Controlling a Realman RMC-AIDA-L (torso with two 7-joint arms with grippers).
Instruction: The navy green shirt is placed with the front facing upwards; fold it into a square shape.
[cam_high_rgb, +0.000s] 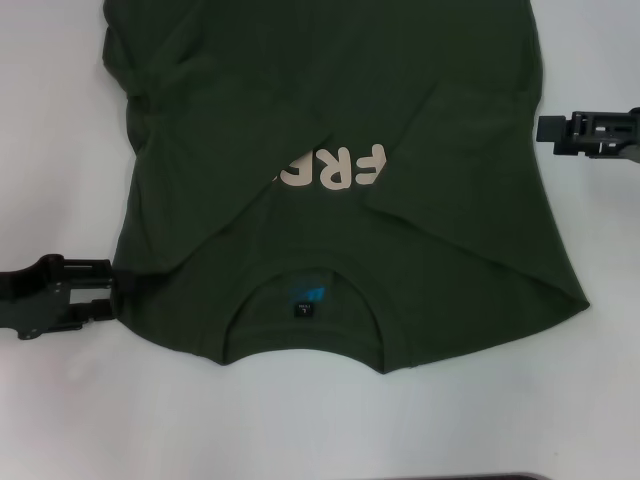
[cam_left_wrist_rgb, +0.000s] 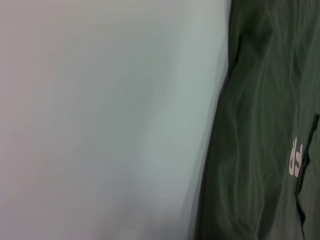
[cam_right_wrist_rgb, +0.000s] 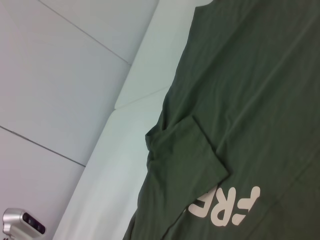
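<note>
A: Item count?

B: One navy green shirt (cam_high_rgb: 330, 150), lying flat on the white table (cam_high_rgb: 60, 150), front up, collar twd the robot, hem running off the far edge of the head view. Neck opening near the front, one small blue neck label (cam_high_rgb: 305, 295) inside it.

A: Sleeves?

B: Two, both folded in over the chest. The left one crosses diagonally and covers part of the cream lettering (cam_high_rgb: 345, 168); only "FRE" shows. The right one lies as a flap next to the letters; the left one is seen also in the right wrist view as a folded panel (cam_right_wrist_rgb: 187, 150) above the print (cam_right_wrist_rgb: 230, 207).

A: Grippers?

B: Two. Left gripper (cam_high_rgb: 112, 290) is low at the shirt's left edge, near the shoulder, tips at or touching the fabric edge. It's part open, not clenched on cloth. Its wrist cam shows only table (cam_left_wrist_rgb: 100, 120) and the shirt's side (cam_left_wrist_rgb: 260, 150) w/ a bit of lettering.

A: Right one?

B: Right gripper (cam_high_rgb: 545, 130) sits beside the shirt's right edge, further back, abt level w/ the mid-body. Just off the cloth, not on it. Finger state: can't tell.

A: Anything else?

B: One small silver device (cam_right_wrist_rgb: 20, 225) at the corner of the right wrist view, beyond the table.
</note>
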